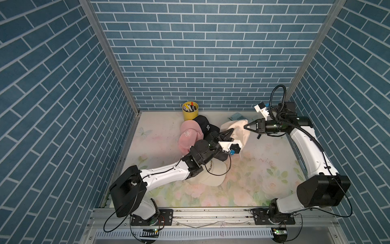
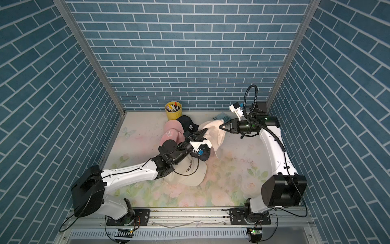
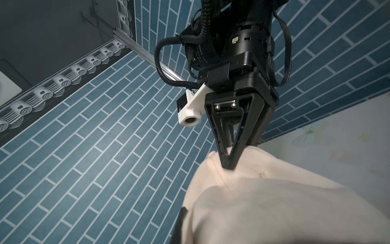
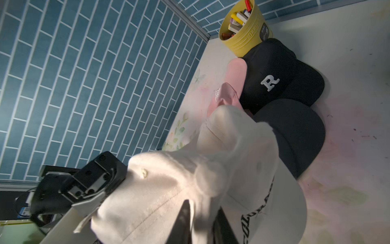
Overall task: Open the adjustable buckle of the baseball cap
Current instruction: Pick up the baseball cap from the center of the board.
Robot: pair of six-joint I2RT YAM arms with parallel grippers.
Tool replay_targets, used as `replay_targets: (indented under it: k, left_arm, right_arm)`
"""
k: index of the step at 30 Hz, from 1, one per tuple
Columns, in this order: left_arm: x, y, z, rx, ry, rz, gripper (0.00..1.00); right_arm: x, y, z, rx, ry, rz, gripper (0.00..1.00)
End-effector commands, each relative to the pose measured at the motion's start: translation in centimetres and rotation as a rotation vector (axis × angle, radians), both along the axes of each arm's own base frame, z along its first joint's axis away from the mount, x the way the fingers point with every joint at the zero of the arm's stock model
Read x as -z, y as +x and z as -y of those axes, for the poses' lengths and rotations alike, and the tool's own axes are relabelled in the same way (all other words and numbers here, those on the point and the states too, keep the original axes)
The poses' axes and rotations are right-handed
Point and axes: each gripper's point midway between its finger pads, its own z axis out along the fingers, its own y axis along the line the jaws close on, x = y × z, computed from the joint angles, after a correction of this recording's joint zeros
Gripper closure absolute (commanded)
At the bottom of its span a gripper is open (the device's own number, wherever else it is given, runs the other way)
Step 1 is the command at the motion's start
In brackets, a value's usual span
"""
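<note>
While left hand [image 1: 231, 131] pinches cream cap [image 1: 239, 134], it stretches toward right hand [image 1: 244, 127], grip unclear.

Floral table [image 1: 263, 169] holds yellow pot [image 1: 190, 113], pink cap [image 1: 187, 133], black cap [image 1: 205, 124]

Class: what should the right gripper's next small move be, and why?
Probably open the right gripper by the cream cap, then close it on the cap: the left gripper is shut on the cap, and no buckle shows at the right tips.
</note>
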Motion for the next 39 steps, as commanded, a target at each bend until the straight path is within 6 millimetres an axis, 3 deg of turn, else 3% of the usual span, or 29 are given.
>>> replay_targets:
  k: [1,6,11,16,20,24,29,39]
  left_arm:
    - [-0.1,1.5,-0.2,-0.059,-0.055,-0.159,1.00]
    - [-0.4,3.4,-0.4,-0.144,-0.126,-0.305,1.00]
    - [-1.4,4.8,-0.2,-0.201,-0.200,-0.421,1.00]
    - [-2.4,6.1,0.2,-0.257,-0.250,-0.517,1.00]
    - [-2.2,7.0,0.7,-0.304,-0.257,-0.575,1.00]
    - [-2.9,7.0,1.2,-0.274,-0.308,-0.617,1.00]
    - [-2.7,7.1,1.9,-0.286,-0.313,-0.669,1.00]
    - [-1.3,5.6,3.0,-0.258,-0.287,-0.729,1.00]
  right_arm:
    - [1.1,0.8,0.0,0.011,-0.094,0.090,0.67]
    - [0.0,2.1,2.2,0.176,-0.226,0.265,0.46]
    - [-1.7,0.2,2.3,0.244,-0.313,0.582,0.35]
    - [-2.0,-2.3,-0.3,0.216,-0.322,0.757,0.35]
    - [-2.6,-3.0,-1.1,0.250,-0.322,0.850,0.35]
    - [-1.5,-2.3,-1.2,0.313,-0.401,0.913,0.34]
    - [-3.3,-1.0,0.2,0.486,-0.393,1.022,0.34]
    - [-5.1,-0.2,0.5,0.557,-0.397,1.127,0.41]
